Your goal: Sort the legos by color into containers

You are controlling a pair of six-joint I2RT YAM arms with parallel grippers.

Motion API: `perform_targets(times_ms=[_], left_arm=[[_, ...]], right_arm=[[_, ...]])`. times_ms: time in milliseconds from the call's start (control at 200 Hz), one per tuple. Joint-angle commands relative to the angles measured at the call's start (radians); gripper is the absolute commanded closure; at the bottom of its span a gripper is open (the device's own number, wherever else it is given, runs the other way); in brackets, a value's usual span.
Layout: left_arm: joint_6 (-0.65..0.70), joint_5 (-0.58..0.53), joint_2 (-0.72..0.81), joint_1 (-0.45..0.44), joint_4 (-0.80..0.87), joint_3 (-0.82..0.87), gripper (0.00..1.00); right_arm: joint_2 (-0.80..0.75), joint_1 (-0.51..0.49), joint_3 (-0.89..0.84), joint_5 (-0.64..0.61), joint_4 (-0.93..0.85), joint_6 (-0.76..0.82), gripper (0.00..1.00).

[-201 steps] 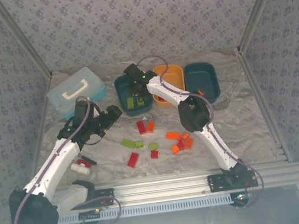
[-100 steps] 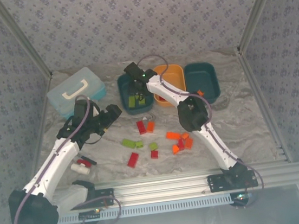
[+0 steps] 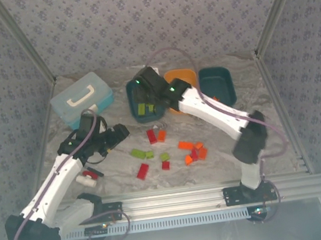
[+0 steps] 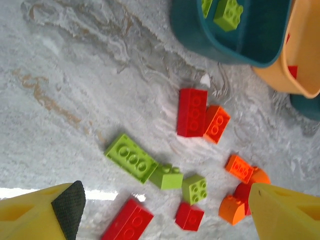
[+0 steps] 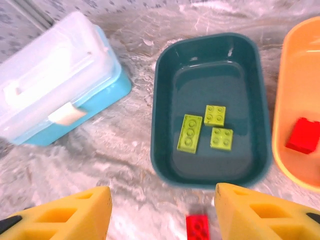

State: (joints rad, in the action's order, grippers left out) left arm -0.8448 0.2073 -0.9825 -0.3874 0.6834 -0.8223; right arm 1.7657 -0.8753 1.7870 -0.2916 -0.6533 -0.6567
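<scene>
Three lime green legos (image 5: 190, 133) lie in the left teal container (image 5: 162, 95). My right gripper (image 5: 162, 220) hovers open and empty over its near rim (image 3: 147, 93). The orange container (image 5: 292, 75) beside it holds a red lego (image 5: 303, 135). A second teal container (image 3: 217, 87) stands at the far right. Loose legos lie on the table: red (image 4: 191, 112), orange (image 4: 217, 123), long green (image 4: 131, 158) and more green (image 4: 195, 188), red (image 4: 128, 222) and orange (image 4: 239, 168). My left gripper (image 4: 167, 215) hangs open above them, left of the pile (image 3: 118, 133).
A light blue lidded case (image 3: 81, 97) stands at the back left. A small white and red object (image 3: 88, 174) lies by the left arm. One orange lego (image 3: 215, 98) sits inside the right teal container. Aluminium rails edge the table.
My right gripper has opened and drawn back up from the left teal container, leaving a green lego inside. Its elbow has swung right. The left arm has shifted slightly nearer.
</scene>
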Motion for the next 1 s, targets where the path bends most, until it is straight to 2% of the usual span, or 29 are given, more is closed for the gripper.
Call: perform_targets(times_ms=[0, 185, 250, 425, 615, 769, 994], left_arm=[[0.052, -0.022, 0.032, -0.034, 0.094, -0.035, 0.14], [0.070, -0.073, 0.022, -0.143, 0.163, -0.042, 0.16], [0.072, -0.110, 0.012, -0.206, 0.180, -0.035, 0.18], [0.045, -0.205, -0.086, -0.400, 0.192, 0.002, 0.28], [0.047, -0.276, -0.245, -0.554, 0.151, -0.002, 0.24], [0.029, -0.363, -0.363, -0.600, 0.197, -0.025, 0.23], [0.042, -0.304, -0.429, -0.621, 0.078, 0.023, 0.26]], right_arm=[[-0.169, -0.052, -0.214, -0.113, 0.007, -0.004, 0.42], [-0.467, -0.152, -0.548, -0.088, -0.009, -0.043, 0.42], [-0.538, -0.187, -0.653, -0.043, -0.017, -0.049, 0.42], [-0.719, -0.264, -0.851, -0.022, -0.043, -0.137, 0.42], [-0.826, -0.273, -1.005, 0.091, 0.002, -0.183, 0.40], [-0.876, -0.311, -1.089, 0.113, 0.027, -0.257, 0.39], [-0.932, -0.323, -1.123, 0.072, 0.019, -0.296, 0.39]])
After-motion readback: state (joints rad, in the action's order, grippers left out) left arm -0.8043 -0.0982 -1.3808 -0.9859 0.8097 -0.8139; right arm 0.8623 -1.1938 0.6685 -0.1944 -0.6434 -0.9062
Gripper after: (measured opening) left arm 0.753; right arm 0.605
